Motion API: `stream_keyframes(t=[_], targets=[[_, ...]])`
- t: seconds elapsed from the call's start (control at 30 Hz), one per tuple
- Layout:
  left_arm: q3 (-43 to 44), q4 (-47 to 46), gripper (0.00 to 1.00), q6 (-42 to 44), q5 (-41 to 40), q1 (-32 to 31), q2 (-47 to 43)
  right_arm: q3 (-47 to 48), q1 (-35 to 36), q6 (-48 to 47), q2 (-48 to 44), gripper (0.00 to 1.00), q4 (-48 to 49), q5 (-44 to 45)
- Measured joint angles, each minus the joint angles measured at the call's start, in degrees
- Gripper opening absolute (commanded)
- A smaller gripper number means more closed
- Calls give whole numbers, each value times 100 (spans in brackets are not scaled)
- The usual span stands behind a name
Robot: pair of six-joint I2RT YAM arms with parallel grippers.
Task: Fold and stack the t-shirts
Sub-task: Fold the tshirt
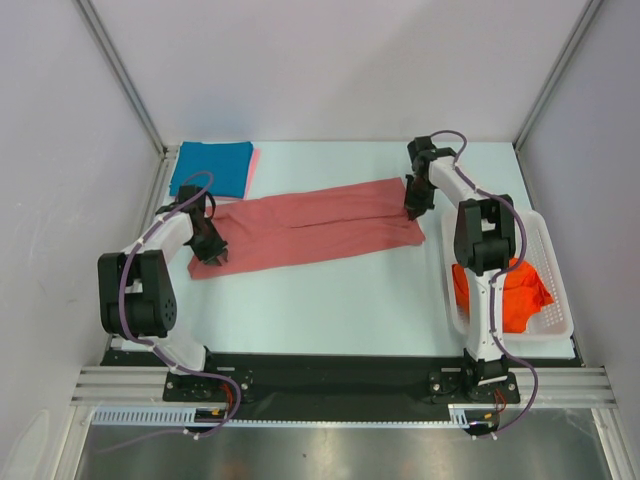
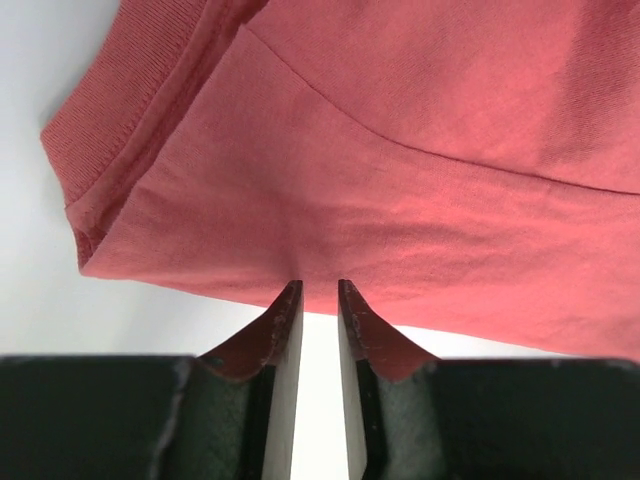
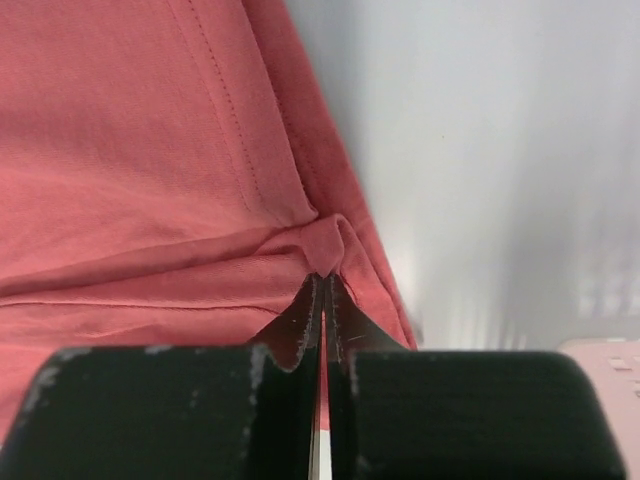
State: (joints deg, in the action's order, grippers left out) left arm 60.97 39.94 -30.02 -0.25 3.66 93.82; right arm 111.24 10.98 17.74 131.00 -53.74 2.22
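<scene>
Right end effector (image 3: 322,278): jaws fully closed, the two black fingers pressed flat together. A small pucker of the salmon-red t-shirt (image 1: 310,225) is pinched at their tips. The pinch sits on the shirt's hemmed edge, where the cloth bunches into a short ridge. Pale bench (image 1: 330,300) shows just beside that edge.

Left end effector (image 2: 317,288): jaws a narrow slot apart. The tips meet the near edge of the same shirt, and white bench shows through the slot right up to the cloth. We see no fabric drawn in between the fingers. A ribbed, stitched band of the shirt curls over just beyond the tips, toward the bench's left edge.

Salmon-red t-shirt: folded into a long band lying flat across the bench. It runs from near the left edge, where the left arm meets it, toward the far right, where the right arm meets it. A lengthwise crease runs along the band in the overhead view.

Far left corner of the bench: a folded teal-blue t-shirt (image 1: 212,168) lies on a light pink t-shirt (image 1: 253,165). Only a thin strip of the pink one shows along its right side. This pile is just beyond the band's left end; we cannot tell whether they touch.

Right edge, toward the near right corner: a white basket (image 1: 558,275) holds crumpled orange-red t-shirts (image 1: 525,295), partly hidden by the right arm.
</scene>
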Motion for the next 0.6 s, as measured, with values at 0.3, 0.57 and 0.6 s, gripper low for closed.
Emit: stream_keyframes(t=[0.3,0.57,0.6], targets=[[0,-2,23,-2,-107,7,0,-402,44,22,-553,0,-334,68],[-37,-46,22,0,-111,31,0,-667,155,192,-1443,0,-605,-7],[-57,-55,22,0,-111,37,0,-680,173,219,-1484,0,-634,-13]])
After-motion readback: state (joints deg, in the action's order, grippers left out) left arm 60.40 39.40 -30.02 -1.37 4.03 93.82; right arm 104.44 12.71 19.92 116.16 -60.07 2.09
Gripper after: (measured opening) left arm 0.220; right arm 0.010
